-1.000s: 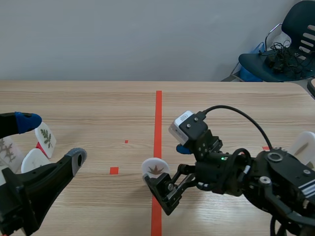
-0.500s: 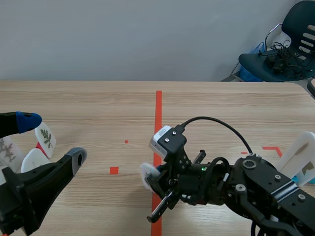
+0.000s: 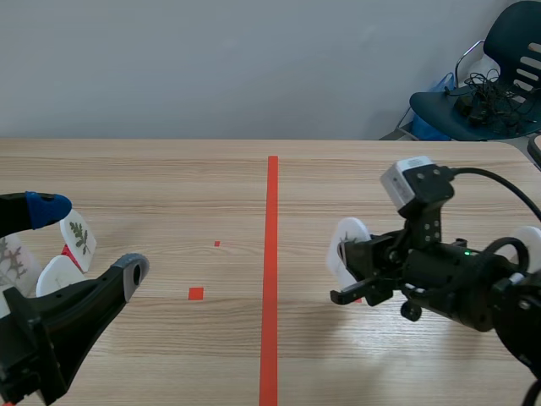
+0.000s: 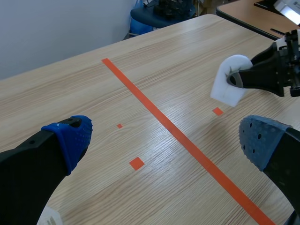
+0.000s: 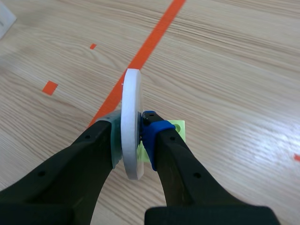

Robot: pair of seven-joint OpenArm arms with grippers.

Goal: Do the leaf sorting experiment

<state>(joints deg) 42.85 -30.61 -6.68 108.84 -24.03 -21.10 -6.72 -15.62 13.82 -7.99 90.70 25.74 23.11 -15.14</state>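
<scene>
A white leaf tile (image 3: 347, 248) stands on edge above the table, right of the red centre line (image 3: 271, 254), with my right gripper (image 3: 357, 272) shut on it. In the right wrist view the tile (image 5: 131, 140) is pinched edge-on between the fingers of the right gripper (image 5: 132, 127). The left wrist view shows the same tile (image 4: 228, 88) far ahead. My left gripper (image 3: 89, 240) is open well above the table's left, and beyond it is a tile with a green leaf (image 3: 79, 236); further tiles (image 3: 56, 276) lie beside it. In its own view the left gripper (image 4: 166, 140) holds nothing.
A white piece (image 3: 529, 247) shows at the right edge behind the right arm. A pale green square (image 5: 178, 126) shows behind the right fingers. A dark chair (image 3: 482, 101) stands beyond the table's far right corner.
My right gripper shut on the leaf tile at the red line, lifted it and carried it to the right. The left arm has not moved.
</scene>
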